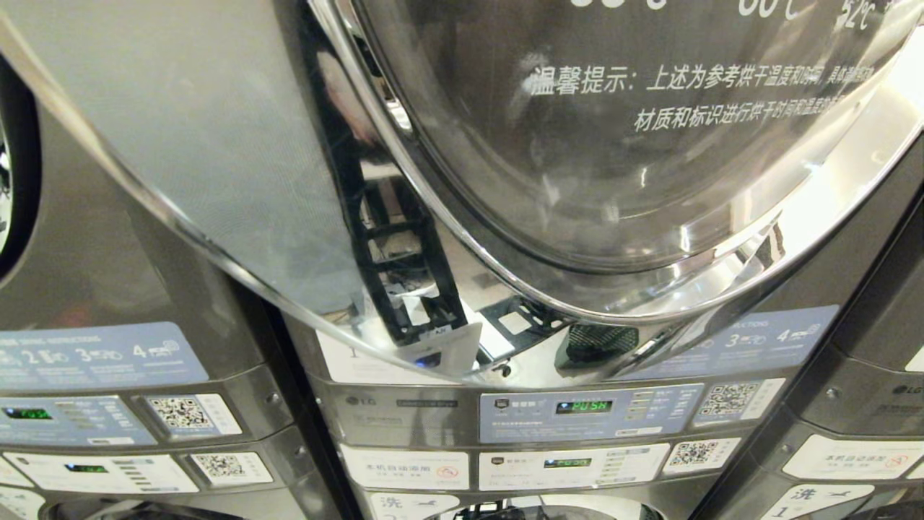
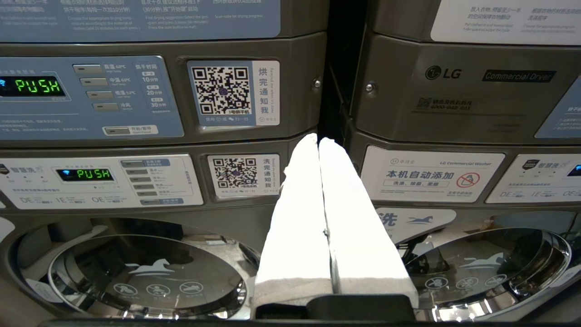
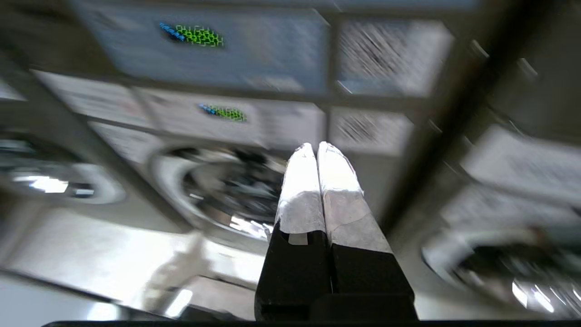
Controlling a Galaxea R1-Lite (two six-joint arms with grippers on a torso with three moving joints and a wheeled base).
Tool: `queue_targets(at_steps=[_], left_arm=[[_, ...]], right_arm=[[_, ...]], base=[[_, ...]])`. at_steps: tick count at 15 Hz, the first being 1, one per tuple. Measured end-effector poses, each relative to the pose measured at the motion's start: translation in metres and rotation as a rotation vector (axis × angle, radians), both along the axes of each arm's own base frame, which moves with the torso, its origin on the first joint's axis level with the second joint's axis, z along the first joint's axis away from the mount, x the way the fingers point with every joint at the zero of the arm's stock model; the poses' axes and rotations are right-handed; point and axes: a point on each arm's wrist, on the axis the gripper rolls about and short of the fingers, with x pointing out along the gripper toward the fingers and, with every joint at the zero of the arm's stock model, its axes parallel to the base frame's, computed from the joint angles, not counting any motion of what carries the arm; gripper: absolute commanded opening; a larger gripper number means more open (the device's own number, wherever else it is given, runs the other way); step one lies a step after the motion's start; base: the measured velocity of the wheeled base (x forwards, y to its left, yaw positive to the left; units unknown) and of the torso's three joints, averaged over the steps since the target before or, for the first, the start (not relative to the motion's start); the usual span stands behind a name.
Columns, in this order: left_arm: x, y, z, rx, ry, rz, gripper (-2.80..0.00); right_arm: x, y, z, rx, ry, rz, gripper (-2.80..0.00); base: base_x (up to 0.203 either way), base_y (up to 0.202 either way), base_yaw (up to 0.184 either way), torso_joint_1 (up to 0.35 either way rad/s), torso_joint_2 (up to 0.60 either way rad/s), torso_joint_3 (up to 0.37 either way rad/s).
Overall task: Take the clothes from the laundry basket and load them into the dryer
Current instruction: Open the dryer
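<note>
The large round chrome-rimmed glass door of the grey stacked dryer (image 1: 592, 144) fills most of the head view, seemingly shut, with the blue control panel showing a green "PUSH" display (image 1: 585, 406) just below it. No clothes or laundry basket show in any view, so I cannot tell where they are. The left gripper (image 2: 318, 143), its white-padded fingers (image 2: 297, 218) pressed together with nothing between them, points at the gap between two machines. The right gripper (image 3: 316, 147) is likewise clenched and empty, facing a blurred lower round door (image 3: 227, 190), probably a washer.
</note>
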Motion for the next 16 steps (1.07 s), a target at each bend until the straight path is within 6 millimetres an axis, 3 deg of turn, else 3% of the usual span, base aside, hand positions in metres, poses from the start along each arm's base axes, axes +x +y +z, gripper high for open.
queue_targets(at_steps=[2, 4, 11, 16], left_arm=[[0.000, 0.000, 0.000, 0.000, 0.000, 0.000, -2.80], [0.000, 0.000, 0.000, 0.000, 0.000, 0.000, -2.80], [0.000, 0.000, 0.000, 0.000, 0.000, 0.000, -2.80], [0.000, 0.000, 0.000, 0.000, 0.000, 0.000, -2.80]], right_arm=[[-0.003, -0.002, -0.035, -0.050, 0.019, -0.104, -2.80], [-0.001, -0.001, -0.049, -0.095, -0.007, -0.107, -2.80], [-0.018, -0.001, -0.058, -0.144, -0.240, -0.123, -2.80], [-0.023, -0.001, -0.060, -0.115, -0.298, -0.153, -2.80]], base=[[0.000, 0.000, 0.000, 0.000, 0.00, 0.000], [0.000, 0.000, 0.000, 0.000, 0.00, 0.000], [0.000, 0.000, 0.000, 0.000, 0.00, 0.000], [0.000, 0.000, 0.000, 0.000, 0.00, 0.000]])
